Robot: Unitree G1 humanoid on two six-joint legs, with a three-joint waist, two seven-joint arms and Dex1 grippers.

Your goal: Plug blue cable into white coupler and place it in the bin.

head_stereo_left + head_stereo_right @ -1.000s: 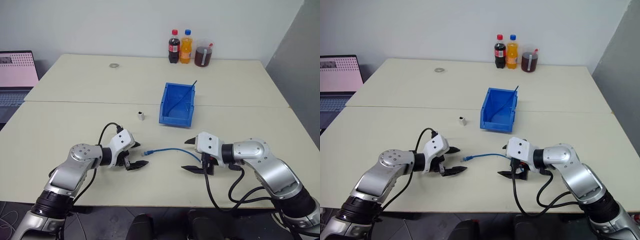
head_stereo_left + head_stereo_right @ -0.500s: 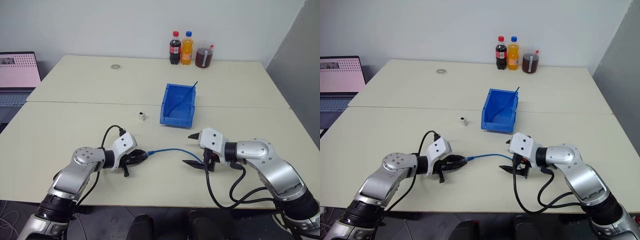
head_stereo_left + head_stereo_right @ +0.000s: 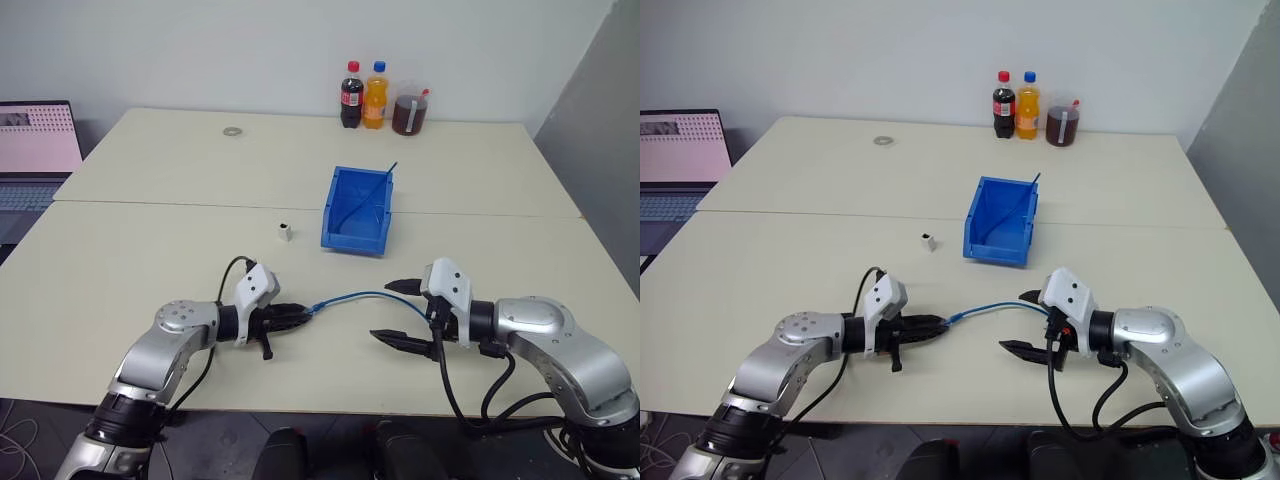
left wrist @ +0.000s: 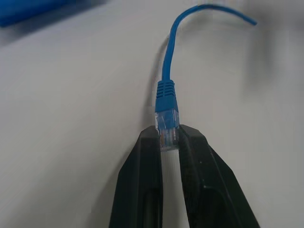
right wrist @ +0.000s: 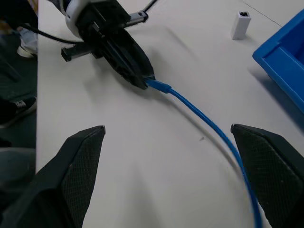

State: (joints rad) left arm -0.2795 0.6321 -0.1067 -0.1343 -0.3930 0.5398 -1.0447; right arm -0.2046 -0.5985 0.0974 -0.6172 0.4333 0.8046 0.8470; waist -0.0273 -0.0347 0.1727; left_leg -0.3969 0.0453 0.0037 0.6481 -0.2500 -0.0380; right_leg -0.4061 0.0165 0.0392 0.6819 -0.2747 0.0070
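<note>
I've got my left hand [image 4: 169, 135] pinched on the blue cable [image 3: 350, 298] plug, apparently just off the table [image 3: 150, 240]; my right hand [image 3: 400, 312] gapes empty. Next — pass the cable to my right hand.

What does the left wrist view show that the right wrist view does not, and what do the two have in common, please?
The left wrist view alone shows the clear plug end of the blue cable close up, pinched between the left tool's fingers.

The right wrist view alone shows the white coupler standing on the table, a corner of the bin, and the right tool's fingers spread wide, with the cable passing between them.

Both show the left tool shut on the cable's end, with the cable trailing away over the table.
</note>
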